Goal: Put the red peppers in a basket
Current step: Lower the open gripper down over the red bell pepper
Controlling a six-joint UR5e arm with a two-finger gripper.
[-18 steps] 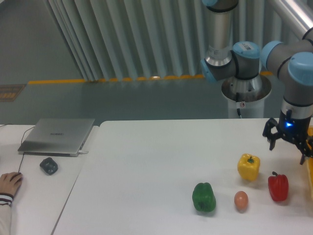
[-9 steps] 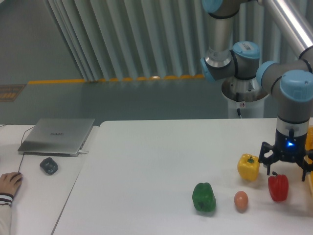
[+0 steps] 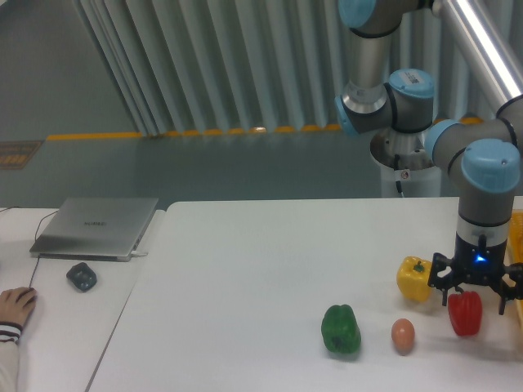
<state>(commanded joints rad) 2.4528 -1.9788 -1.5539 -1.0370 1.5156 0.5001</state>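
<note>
At the lower right, a glossy red pepper [image 3: 466, 314] sits by a yellow pepper [image 3: 414, 278], a tan-orange egg [image 3: 402, 335] and a green pepper [image 3: 340, 329] on the white table [image 3: 261, 278]. The black gripper [image 3: 475, 285] shows a blue light. The basket [image 3: 517, 237] edge is yellow-orange. At left, a silver laptop [image 3: 96, 226].

You're looking at a soft, slightly grainy picture under even, diffuse overhead light. The white worktop [image 3: 270, 278] reads bright, nearly washed out, with only faint shadows under the green pepper [image 3: 341, 329] and egg [image 3: 402, 335]. A blue indicator glows on the pincer [image 3: 477, 287]. Fine detail is blurred throughout.
</note>
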